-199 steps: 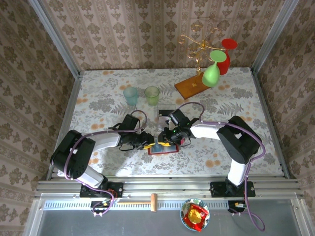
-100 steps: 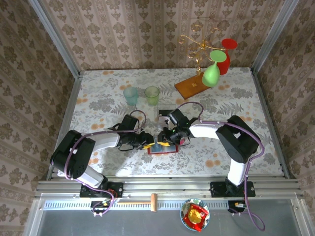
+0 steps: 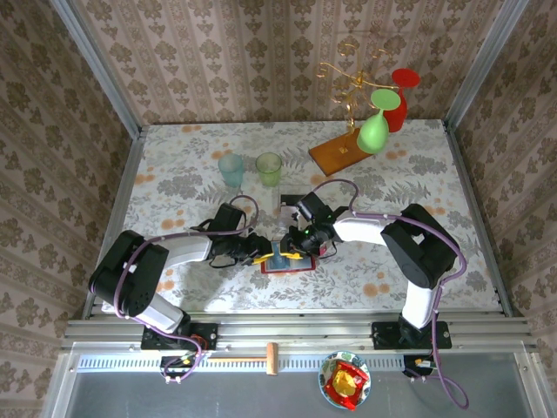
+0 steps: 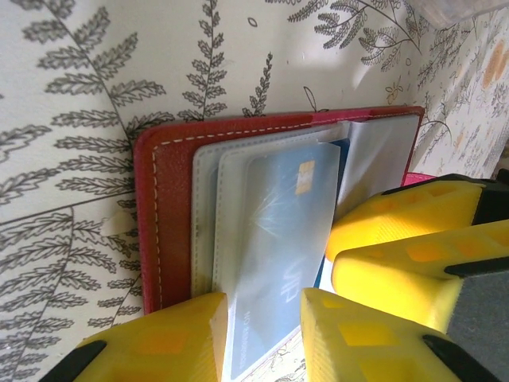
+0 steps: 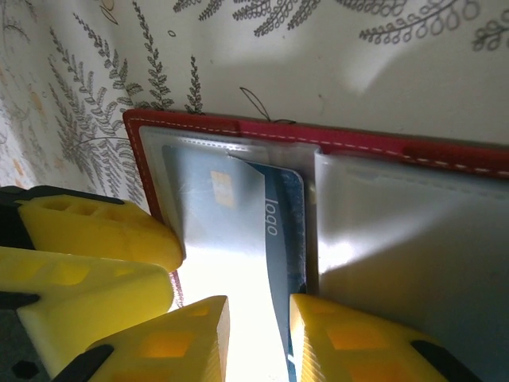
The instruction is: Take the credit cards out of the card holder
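Blue card (image 5: pixel 286 239), near end (between the jaws) off the bottom edge

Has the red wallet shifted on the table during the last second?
No. The wallet lies in the same spot, just nearer than the green cup.

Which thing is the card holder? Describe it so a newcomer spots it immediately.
On the floral table, look toward the near edge where the left gripper and right gripper meet. The card holder lies open and flat beneath them. It is the small red bifold with clear sleeves and a blue card showing, unlike the wooden board farther back.
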You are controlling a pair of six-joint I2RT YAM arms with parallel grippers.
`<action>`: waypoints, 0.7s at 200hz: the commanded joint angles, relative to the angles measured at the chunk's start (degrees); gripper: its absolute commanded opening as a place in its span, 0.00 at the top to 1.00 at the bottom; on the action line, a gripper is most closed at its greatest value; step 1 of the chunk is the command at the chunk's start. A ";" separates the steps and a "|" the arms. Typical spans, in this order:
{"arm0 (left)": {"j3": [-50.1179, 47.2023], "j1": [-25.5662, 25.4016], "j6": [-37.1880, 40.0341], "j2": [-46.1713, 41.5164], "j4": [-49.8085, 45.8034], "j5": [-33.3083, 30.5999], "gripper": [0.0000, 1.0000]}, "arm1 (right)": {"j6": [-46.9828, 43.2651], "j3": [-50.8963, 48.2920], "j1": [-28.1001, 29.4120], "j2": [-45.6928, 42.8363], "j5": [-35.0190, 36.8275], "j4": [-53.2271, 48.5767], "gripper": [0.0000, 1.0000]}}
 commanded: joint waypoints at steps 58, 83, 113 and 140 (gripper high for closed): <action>-0.87 0.60 1.13 0.03 -2.18 -0.02 0.68 | -3.27 2.68 0.34 -0.69 3.80 -6.81 0.71; 0.21 0.78 1.64 -0.36 -3.41 0.24 0.68 | -3.27 2.60 0.33 -1.25 3.74 -7.19 0.71; 2.60 1.04 2.80 -1.51 -6.57 0.16 0.68 | -3.04 2.66 0.35 -1.89 3.65 -7.35 0.71; 4.54 1.15 3.86 -1.21 -8.52 0.55 0.68 | -2.73 2.51 0.35 -2.08 3.70 -6.76 0.70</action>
